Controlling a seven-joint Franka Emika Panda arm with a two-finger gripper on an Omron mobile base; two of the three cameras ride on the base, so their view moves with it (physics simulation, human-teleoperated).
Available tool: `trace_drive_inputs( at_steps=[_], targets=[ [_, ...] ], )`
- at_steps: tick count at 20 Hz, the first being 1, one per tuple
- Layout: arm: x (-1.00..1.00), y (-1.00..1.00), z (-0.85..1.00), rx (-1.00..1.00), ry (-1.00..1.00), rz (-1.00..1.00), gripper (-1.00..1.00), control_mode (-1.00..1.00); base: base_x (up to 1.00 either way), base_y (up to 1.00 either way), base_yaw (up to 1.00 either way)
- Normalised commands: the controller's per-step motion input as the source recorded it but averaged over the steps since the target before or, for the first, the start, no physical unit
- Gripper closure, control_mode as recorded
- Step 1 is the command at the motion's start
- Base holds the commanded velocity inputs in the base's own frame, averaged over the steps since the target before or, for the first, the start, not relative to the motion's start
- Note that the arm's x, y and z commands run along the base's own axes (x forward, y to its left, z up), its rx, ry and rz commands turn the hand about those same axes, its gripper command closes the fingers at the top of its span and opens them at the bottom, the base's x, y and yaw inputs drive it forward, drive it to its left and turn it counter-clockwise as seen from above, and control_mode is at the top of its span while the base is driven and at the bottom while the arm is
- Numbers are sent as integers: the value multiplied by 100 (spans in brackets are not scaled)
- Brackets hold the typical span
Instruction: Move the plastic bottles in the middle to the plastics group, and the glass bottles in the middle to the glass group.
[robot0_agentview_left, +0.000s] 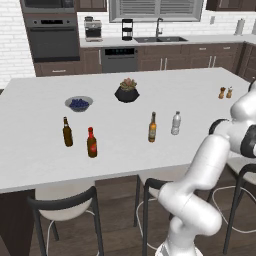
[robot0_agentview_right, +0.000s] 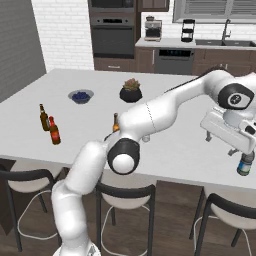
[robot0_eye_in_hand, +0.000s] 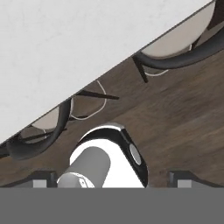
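My gripper (robot0_agentview_right: 241, 151) hangs over the floor in front of the counter. In the hand view its fingertips (robot0_eye_in_hand: 44, 177) stand far apart, so it is open, with no bottle between them. Off to the side of the hand, the blue-labelled plastic bottle (robot0_agentview_right: 244, 164) stands upright near the counter edge. The whitish plastic bottle (robot0_agentview_left: 176, 123) and the slim amber glass bottle (robot0_agentview_left: 152, 127) stand side by side mid-counter. The glass group is at the left: a dark brown bottle (robot0_agentview_left: 67, 132) and a red-necked bottle (robot0_agentview_left: 91, 143). The plastics group's pale bottle is out of view.
A bowl of blueberries (robot0_agentview_left: 79, 103) and a potted plant (robot0_agentview_left: 127, 91) sit further back on the counter (robot0_agentview_left: 40, 155). Salt and pepper shakers (robot0_agentview_left: 225, 92) stand at the far right. Stools (robot0_agentview_right: 125, 192) line the front edge. My arm (robot0_agentview_right: 165, 107) stretches across the middle.
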Motion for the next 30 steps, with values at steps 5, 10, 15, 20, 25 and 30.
trace_drive_inputs(
  at_steps=[5, 10, 15, 20, 25, 30],
  targets=[
    [-33, 100, -36, -33, -3, 0, -100, -100, 0, 0, 0],
    [-9, 100, -18, -26, 1, 0, -100, -100, 0, 0, 0],
    [0, 98, 0, -23, 21, 0, -100, -100, 0, 0, 0],
    [5, 78, 10, -19, 28, 1, -100, -100, 0, 0, 0],
    [22, 64, 28, 5, 27, 9, -100, -100, 0, 0, 0],
    [29, 57, 17, 26, 5, 25, -100, -100, 0, 0, 0]
  ],
)
